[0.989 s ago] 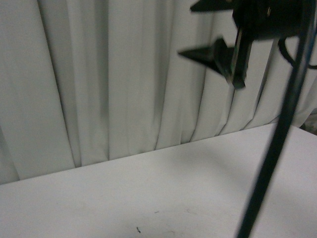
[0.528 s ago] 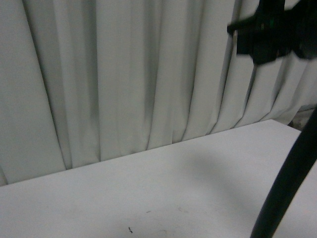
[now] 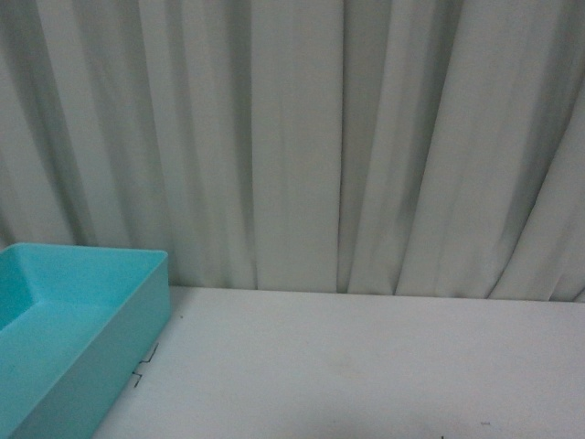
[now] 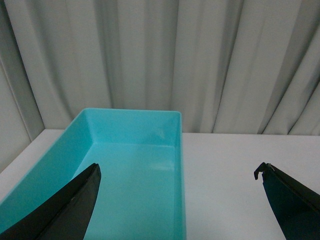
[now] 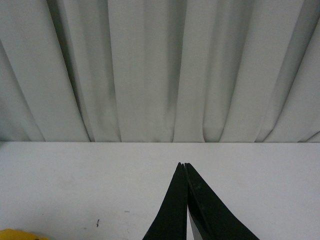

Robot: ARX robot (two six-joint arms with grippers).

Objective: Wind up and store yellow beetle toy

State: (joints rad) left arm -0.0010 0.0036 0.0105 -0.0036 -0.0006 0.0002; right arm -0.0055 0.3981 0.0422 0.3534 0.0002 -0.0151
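Here, pre-grasp: left gripper [image 4: 176,170] spread wide facing the bin [image 4: 135,127], holding nothing; right gripper [image 5: 183,166] pinched closed, empty. A yellow sliver, probably the toy [image 5: 15,235], lies on the table [image 5: 250,175] near it. Next: open, reach, grip for winding.

Your white tabletop [image 3: 366,366], rectangular turquoise plastic bin [image 4: 130,127] ahead of left gripper [image 4: 177,170] jaws, yellow beetle toy [image 5: 15,235] edge beside right gripper [image 5: 183,164] jaws.
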